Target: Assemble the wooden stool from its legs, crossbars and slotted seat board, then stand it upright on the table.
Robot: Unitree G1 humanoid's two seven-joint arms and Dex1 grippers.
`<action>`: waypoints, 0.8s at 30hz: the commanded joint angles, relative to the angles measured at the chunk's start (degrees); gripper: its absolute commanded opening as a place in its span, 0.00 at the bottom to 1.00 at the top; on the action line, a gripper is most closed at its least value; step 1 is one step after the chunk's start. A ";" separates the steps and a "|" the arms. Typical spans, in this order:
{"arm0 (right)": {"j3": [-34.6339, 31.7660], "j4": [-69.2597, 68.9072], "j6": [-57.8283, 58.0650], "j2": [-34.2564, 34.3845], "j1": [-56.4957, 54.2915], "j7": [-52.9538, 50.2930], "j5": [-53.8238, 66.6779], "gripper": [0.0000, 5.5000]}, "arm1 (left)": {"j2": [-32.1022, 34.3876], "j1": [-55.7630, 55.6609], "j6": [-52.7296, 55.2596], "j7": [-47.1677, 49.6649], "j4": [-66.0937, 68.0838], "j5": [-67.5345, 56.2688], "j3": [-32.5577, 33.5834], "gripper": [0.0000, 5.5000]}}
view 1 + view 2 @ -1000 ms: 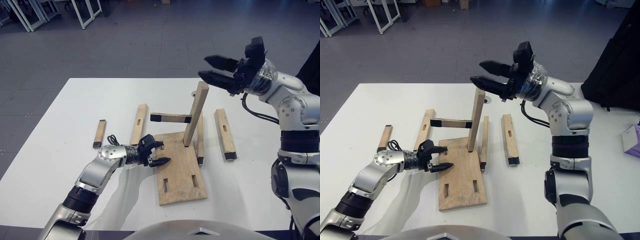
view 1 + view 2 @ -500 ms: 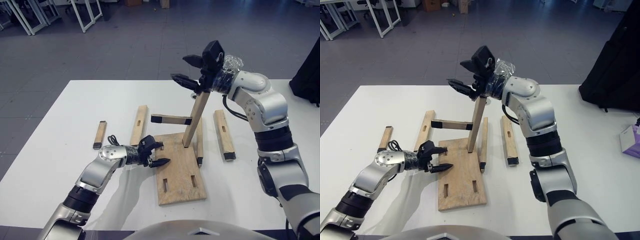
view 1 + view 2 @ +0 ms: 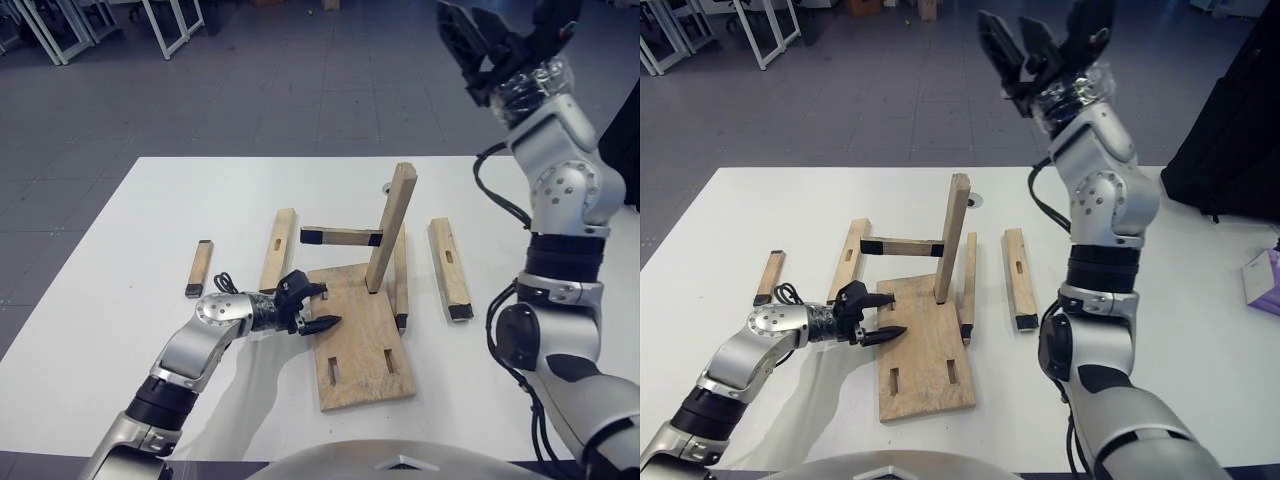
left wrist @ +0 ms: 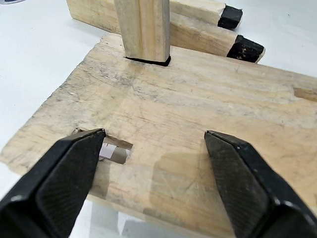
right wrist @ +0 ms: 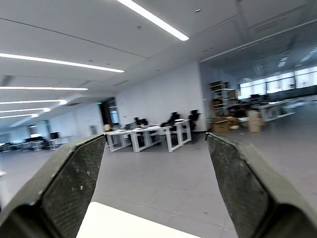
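Seat board [image 3: 360, 345]: flat, rough-grained plank with rectangular slots, lying on the white desk [image 3: 110, 300].
Leg [image 3: 391, 228]: square wooden bar standing tilted in the board's 1 o'clock slot; black-tipped crossbar [image 3: 342, 237] juts toward 9 o'clock.
Loose parts: long bar [image 3: 278, 248] at 11 o'clock, slotted bar [image 3: 449, 268] at 3, short bar [image 3: 199, 268] at 9.
Left tool [image 3: 327, 305]: spread wide, empty, over the board's 9 o'clock edge.
Right tool [image 3: 475, 35]: spread, empty, high above the desk.

The two head eyes look forward and down over the white surface [image 3: 120, 260], sharing nearly one scene. The left wrist camera sits very near the seat board [image 4: 198, 114], facing it; the right wrist camera faces the room's ceiling lights [image 5: 153, 20]
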 commanded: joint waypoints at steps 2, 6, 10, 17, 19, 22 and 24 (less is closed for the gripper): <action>3.74 -5.07 2.67 -2.30 15.36 -8.99 -10.32 0.67 | -1.14 3.51 2.40 4.15 -4.24 -1.36 3.62 0.68; 10.76 -20.91 10.99 -0.26 34.18 -10.91 -10.76 0.67 | -2.05 6.71 4.16 7.52 -11.12 -3.99 7.29 0.68; 20.35 -28.32 15.20 -2.26 41.44 -9.41 -14.15 0.67 | -2.68 8.29 5.36 9.77 -13.73 -4.56 8.15 0.68; 29.60 -24.02 16.08 -5.41 39.16 -6.88 -21.57 0.67 | -2.41 7.36 4.91 9.97 -12.21 -3.01 5.87 0.68; 30.34 -23.10 15.55 -5.89 39.33 -6.50 -23.10 0.67 | -2.53 7.54 4.64 10.09 -12.05 -2.58 5.32 0.68; 29.87 -22.22 15.43 -7.15 39.80 -5.99 -24.70 0.67 | -2.72 7.96 4.36 10.43 -12.10 -2.29 5.04 0.68; 29.34 -21.12 15.13 -8.35 40.13 -5.74 -25.67 0.67 | -2.73 8.20 4.14 10.55 -11.99 -1.91 4.95 0.68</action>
